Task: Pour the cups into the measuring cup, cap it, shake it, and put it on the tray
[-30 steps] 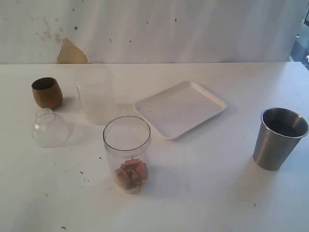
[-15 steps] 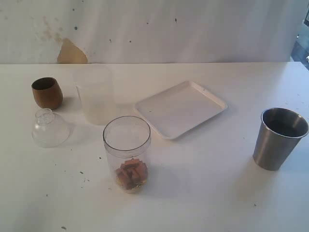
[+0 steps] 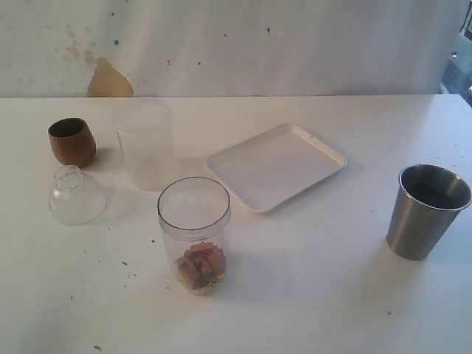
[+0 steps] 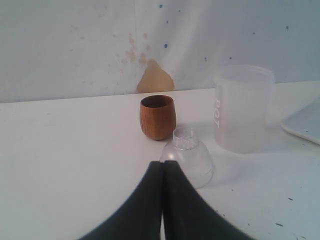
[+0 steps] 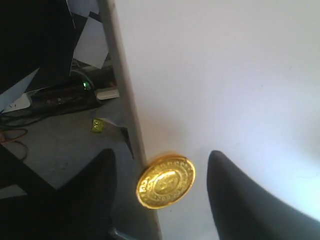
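The left hand (image 4: 162, 169) is pressed shut on nothing; directly ahead, just beyond its tips, sits the clear dome lid (image 4: 187, 156), knob up, the rounded wooden cup (image 4: 157, 117) upright behind it. The right hand (image 5: 161, 154) stands parted, gripping nothing, at the tabletop (image 5: 225, 75) edge. In the exterior view the clear plastic measuring cup (image 3: 194, 221) stands upright at lower centre holding pinkish chunks (image 3: 200, 264), the brushed-steel tumbler (image 3: 428, 212) far right, the flat white tray (image 3: 275, 165) centre. The left hand is judged nearer the lid.
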Tool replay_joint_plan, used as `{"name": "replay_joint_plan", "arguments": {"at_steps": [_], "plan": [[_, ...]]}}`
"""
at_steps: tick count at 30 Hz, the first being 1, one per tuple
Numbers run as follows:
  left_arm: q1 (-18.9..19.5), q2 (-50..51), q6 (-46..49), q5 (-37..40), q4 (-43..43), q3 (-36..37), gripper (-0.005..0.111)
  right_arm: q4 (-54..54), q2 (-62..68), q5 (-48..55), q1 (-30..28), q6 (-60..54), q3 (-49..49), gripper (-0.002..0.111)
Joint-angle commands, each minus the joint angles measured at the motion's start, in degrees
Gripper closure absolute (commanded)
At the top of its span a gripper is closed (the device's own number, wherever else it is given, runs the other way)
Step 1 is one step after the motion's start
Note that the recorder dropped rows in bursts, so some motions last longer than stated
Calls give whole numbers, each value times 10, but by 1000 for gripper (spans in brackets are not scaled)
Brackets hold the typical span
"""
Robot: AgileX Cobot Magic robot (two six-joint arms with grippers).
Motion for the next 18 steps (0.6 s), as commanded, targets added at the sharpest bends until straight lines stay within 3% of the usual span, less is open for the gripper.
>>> {"name": "replay_joint_plan", "arguments": {"at_steps": [1, 7, 10, 18], "plan": [[-3, -3, -1, -5, -5, 4, 107, 10, 18, 5, 3, 1, -3, 57], [-3, -3, -1, -5, -5, 4, 107, 2, 37, 10, 3, -1, -3, 57], [-3, -3, -1, -5, -5, 4, 107, 0, 44, 18, 3, -1, -3, 64], [-3, -3, -1, -5, -5, 4, 107, 1, 57, 38, 3, -1, -3, 108]]}}
